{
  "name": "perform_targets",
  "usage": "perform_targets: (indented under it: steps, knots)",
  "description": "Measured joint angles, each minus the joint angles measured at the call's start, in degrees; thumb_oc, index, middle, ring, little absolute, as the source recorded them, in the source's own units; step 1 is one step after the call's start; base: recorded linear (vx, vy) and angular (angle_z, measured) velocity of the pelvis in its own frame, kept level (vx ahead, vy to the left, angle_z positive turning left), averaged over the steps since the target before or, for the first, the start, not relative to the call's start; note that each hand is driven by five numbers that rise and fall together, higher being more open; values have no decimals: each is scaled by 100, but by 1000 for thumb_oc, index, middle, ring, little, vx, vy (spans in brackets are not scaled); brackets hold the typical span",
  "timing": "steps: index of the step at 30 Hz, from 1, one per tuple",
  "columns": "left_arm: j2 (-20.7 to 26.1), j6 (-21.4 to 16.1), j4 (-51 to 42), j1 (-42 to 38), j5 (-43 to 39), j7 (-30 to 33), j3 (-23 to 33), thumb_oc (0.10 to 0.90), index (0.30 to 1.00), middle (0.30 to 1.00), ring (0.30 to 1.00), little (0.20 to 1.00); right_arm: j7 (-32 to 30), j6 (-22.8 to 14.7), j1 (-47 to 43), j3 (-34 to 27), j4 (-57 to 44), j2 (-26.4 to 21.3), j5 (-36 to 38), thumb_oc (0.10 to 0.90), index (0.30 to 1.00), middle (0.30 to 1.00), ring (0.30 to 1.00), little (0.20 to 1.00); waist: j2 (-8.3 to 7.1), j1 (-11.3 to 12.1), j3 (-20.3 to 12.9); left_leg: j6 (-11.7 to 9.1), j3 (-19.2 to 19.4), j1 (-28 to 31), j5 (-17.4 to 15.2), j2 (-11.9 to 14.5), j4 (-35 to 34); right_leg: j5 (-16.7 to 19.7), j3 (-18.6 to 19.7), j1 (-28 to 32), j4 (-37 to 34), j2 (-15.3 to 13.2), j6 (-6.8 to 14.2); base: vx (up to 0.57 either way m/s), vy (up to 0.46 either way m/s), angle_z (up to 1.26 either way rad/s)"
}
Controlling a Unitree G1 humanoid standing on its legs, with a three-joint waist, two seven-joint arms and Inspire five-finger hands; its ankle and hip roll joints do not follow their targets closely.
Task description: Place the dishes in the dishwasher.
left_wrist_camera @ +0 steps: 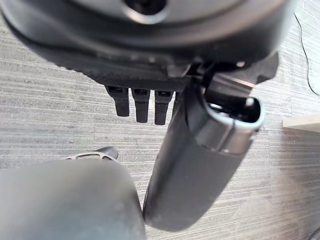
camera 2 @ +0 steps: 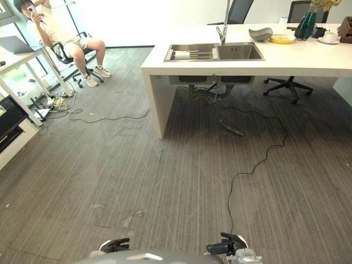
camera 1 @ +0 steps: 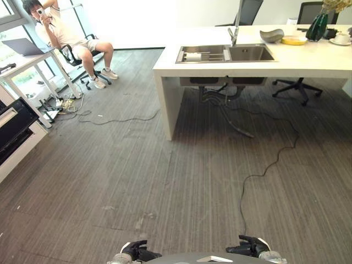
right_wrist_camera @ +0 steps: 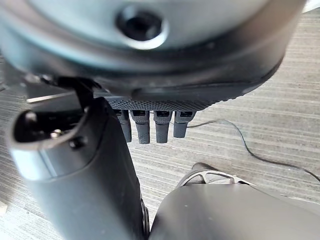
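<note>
Both the left hand [left_wrist_camera: 137,102] and right hand [right_wrist_camera: 150,125] hang relaxed and empty. The dishes, a grey bowl [camera 1: 271,35], yellow plate [camera 1: 294,40] and cup [camera 1: 341,38], sit upper right on the counter [camera 1: 308,60]; probably rigid, slippery and breakable, best gripped by the rims.

Two dark hands, the left hand [left_wrist_camera: 150,95] and right hand [right_wrist_camera: 155,117], are seen with ribbed black fingers (thumbs thick, smooth, grey-black), mounted on rounded silver-grey wrists.

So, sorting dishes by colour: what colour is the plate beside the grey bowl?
Yellow plate, clearest in the left eye view.
</note>
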Motion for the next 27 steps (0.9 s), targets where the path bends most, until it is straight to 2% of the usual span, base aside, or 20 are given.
perform_targets:
  steps: [27]
  knots:
    - [59,-7,-15,-17,69,15,-169,800,900,900,900,900,128,5,-9,191,24,13,59,800,900,900,900,900,-89,-5,-31,2,-2,-20,-1,-3,-2,3,17,-5,10,2,-1,0,9,0]
